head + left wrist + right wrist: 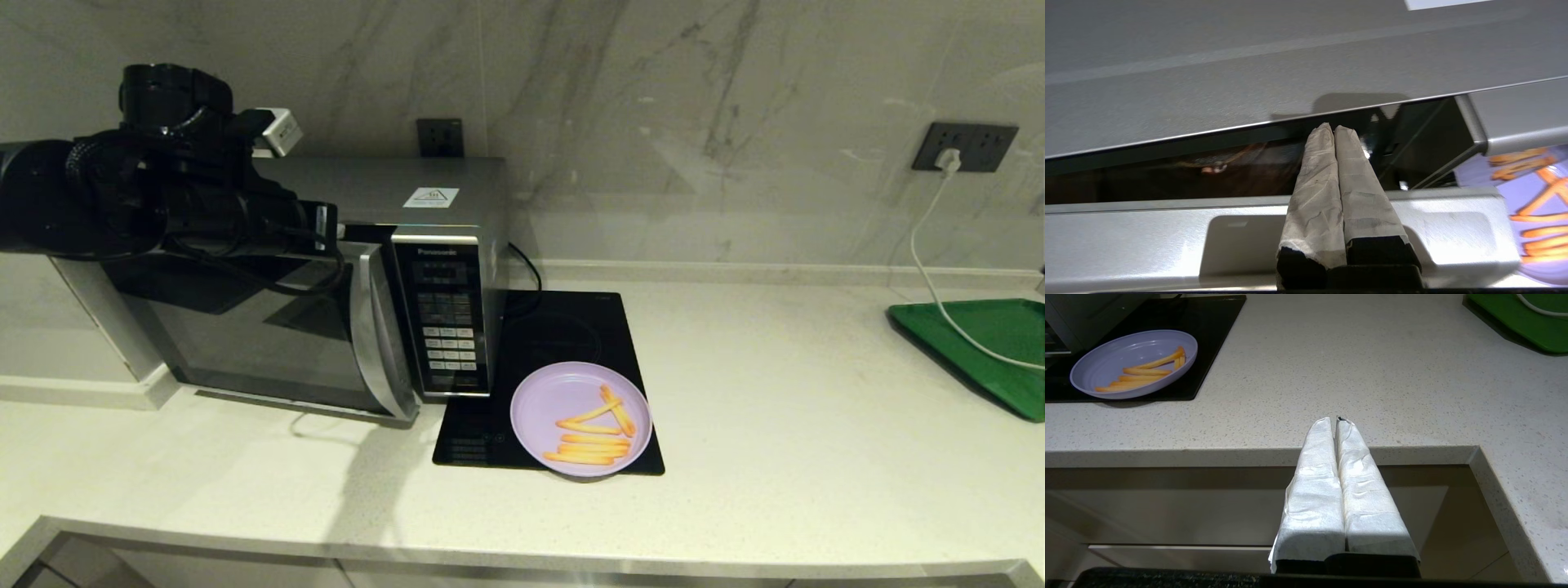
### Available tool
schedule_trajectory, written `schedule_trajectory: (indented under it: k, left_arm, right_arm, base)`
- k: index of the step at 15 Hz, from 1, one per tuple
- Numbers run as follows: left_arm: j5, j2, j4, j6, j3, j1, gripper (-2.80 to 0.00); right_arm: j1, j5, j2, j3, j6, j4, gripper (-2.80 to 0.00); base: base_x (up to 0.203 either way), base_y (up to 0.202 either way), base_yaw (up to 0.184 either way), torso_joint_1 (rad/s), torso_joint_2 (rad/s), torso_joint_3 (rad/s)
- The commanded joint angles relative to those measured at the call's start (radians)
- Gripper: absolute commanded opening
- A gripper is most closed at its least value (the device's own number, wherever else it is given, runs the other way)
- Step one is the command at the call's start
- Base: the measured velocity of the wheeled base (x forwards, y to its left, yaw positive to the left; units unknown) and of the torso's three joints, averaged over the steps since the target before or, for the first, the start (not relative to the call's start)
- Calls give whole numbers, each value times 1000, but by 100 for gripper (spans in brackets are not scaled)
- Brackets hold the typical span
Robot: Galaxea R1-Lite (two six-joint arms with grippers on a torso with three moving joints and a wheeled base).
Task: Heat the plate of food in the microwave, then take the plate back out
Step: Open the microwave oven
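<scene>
On the far left I have the left arm (122, 196) raised in front of the microwave (326, 278), reaching across the top of its dark glass door. The left gripper (1334, 130) has its two taped fingers pressed together with nothing between them. Their tips sit in the gap between the top edge of the door and the body of the oven, and the door stands slightly ajar there. The microwave is on the left part of the pale counter (775, 392), with its button panel (445, 327) on its right side and a white sticker (431, 197) on top.

Just right of the microwave lies a flat black hob (555, 343). The plate of food (581, 418) rests on the hob's front right corner, its rim overhanging the hob's front edge, and it is outside the oven, near the button panel. The lilac plate holds thin orange fries gathered toward its right and front side.

Further right the counter runs to a green tray (984, 347) at the far right edge, with a white cable (922, 261) coming down onto it from a wall socket (964, 146).

The right gripper (1336, 420) hangs low in front of the counter's front edge, well apart from the plate, with its taped fingers closed against each other and empty.
</scene>
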Motion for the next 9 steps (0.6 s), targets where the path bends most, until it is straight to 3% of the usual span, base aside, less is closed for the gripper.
schedule_trajectory:
  k: [1, 4, 7, 9]
  left_arm:
    - [15, -7, 11, 8, 6, -6, -280]
    - [102, -90, 73, 77, 33, -5, -280]
    - [244, -211, 104, 151, 136, 9, -280]
    - [294, -285, 114, 199, 198, 31, -280]
  right_arm:
    - [0, 0, 2, 0, 1, 0, -280]
    - [0, 0, 2, 0, 1, 0, -280]
    - [0, 0, 2, 0, 1, 0, -280]
    - [0, 0, 2, 0, 1, 0, -280]
  base:
    - [0, 0, 0, 0, 0, 0]
    - [0, 0, 0, 0, 0, 0]
    - [0, 0, 0, 0, 0, 0]
    - [0, 0, 0, 0, 0, 0]
